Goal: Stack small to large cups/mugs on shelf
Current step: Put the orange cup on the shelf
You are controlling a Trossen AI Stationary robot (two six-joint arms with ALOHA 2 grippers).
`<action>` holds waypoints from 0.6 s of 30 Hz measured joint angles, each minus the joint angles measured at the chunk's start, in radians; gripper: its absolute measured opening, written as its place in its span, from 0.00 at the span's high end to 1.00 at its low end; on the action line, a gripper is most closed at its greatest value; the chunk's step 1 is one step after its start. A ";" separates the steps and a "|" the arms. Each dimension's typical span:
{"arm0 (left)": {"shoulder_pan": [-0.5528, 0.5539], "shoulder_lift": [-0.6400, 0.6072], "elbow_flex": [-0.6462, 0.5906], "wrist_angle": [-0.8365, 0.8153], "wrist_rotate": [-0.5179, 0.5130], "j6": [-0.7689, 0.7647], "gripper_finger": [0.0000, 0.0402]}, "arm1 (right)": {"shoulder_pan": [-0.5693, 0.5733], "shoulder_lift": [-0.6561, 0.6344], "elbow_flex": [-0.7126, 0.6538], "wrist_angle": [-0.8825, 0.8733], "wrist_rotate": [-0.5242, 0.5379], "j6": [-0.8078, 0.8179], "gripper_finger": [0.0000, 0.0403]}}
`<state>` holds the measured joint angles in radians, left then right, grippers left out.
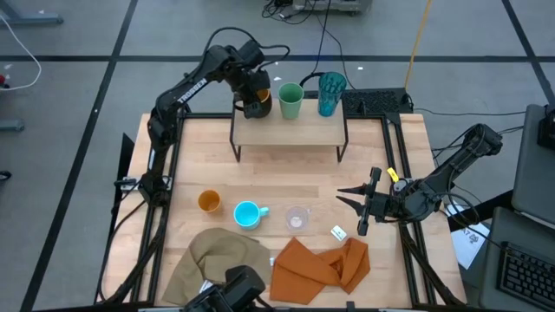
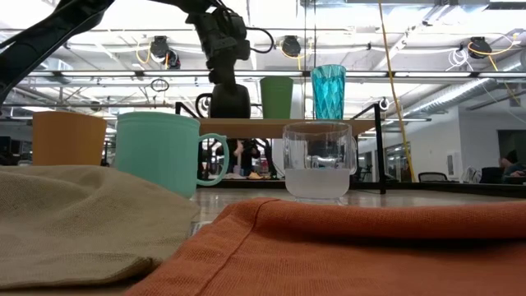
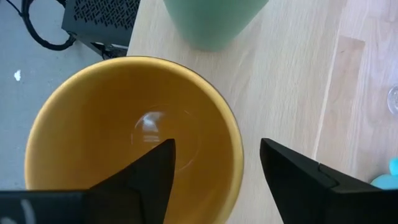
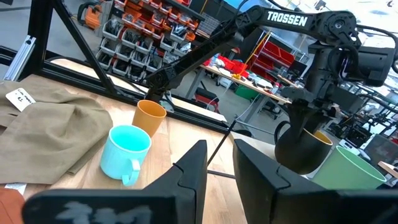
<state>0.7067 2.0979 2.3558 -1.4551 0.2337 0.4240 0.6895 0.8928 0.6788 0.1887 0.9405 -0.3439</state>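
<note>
On the shelf (image 1: 290, 132), from left to right, stand the black mug (image 1: 257, 106) with its yellow-orange inside (image 3: 124, 118), the green cup (image 1: 290, 100) and the teal tumbler (image 1: 330, 94), each on its base. My left gripper (image 3: 214, 149) hangs open over the black mug, pointing steeply down. One finger is inside the mug and one outside, with the rim (image 3: 238, 143) between them and apart from both. The orange cup (image 1: 208, 202), light blue mug (image 1: 248, 213) and clear cup (image 1: 297, 218) stand on the table. My right gripper (image 1: 351, 211) waits at the table's right with a narrow gap between its fingers.
A tan cloth (image 1: 217, 260) and an orange cloth (image 1: 321, 264) lie along the table's near edge, with a small white tag (image 1: 339, 232) beside the orange one. Bare shelf board (image 1: 316, 134) shows in front of the cups. Bare tabletop (image 1: 286, 178) lies between the shelf and the loose cups.
</note>
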 joint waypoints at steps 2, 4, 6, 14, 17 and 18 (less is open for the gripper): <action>0.000 -0.005 0.000 0.000 -0.002 0.000 0.41 | 0.000 0.000 0.000 0.000 0.000 0.000 0.83; 0.000 -0.008 0.000 0.001 -0.002 -0.001 0.41 | 0.000 0.000 0.000 0.000 0.000 0.000 0.83; 0.000 -0.012 0.000 0.000 -0.002 -0.006 0.42 | 0.000 0.000 0.000 0.000 0.000 0.000 0.83; -0.009 -0.021 0.000 0.000 -0.016 -0.003 0.42 | 0.000 0.000 0.000 0.000 0.000 0.000 0.83; -0.012 -0.031 0.000 -0.001 -0.017 -0.003 0.42 | 0.000 0.000 0.000 0.000 0.000 0.000 0.83; -0.015 -0.037 0.000 0.001 -0.017 -0.001 0.42 | 0.000 0.000 0.000 0.000 0.000 0.000 0.83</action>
<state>0.6915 2.0611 2.3562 -1.4543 0.2165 0.4226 0.6893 0.8930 0.6788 0.1886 0.9405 -0.3439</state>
